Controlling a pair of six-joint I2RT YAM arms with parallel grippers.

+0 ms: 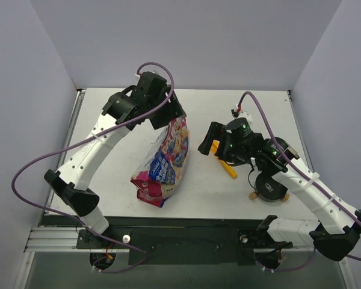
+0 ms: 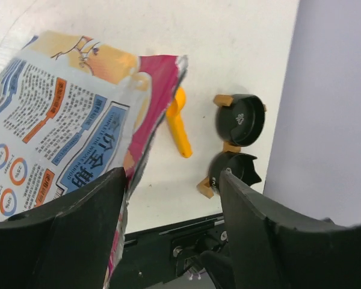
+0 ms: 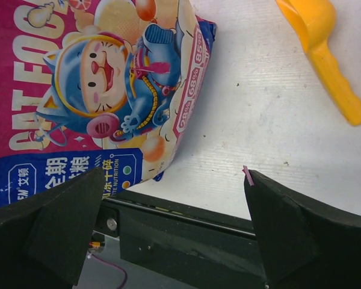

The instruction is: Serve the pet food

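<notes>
Both pairs of fingers are released: left gripper (image 2: 171, 177) at the cat-food bag (image 1: 165, 159) top, right gripper (image 3: 174, 174) empty beside it. No pet food shows, so opening the bag seems the step in hand; that calls for a firm pinch on its top edge.

Only stuff I can actually read is on the bag (image 3: 108, 90). The front has big cream letters on pink saying "CAT FOO", then it runs off the edge. A pink strip along the side has "68%" and "85%" on it. The blue band lower down carries white Chinese characters, with small print ending in "NUTRITION". The back is packed with Chinese text, too small to read. One black bowl (image 2: 257, 129) has a little white paw-print sign inside.
</notes>
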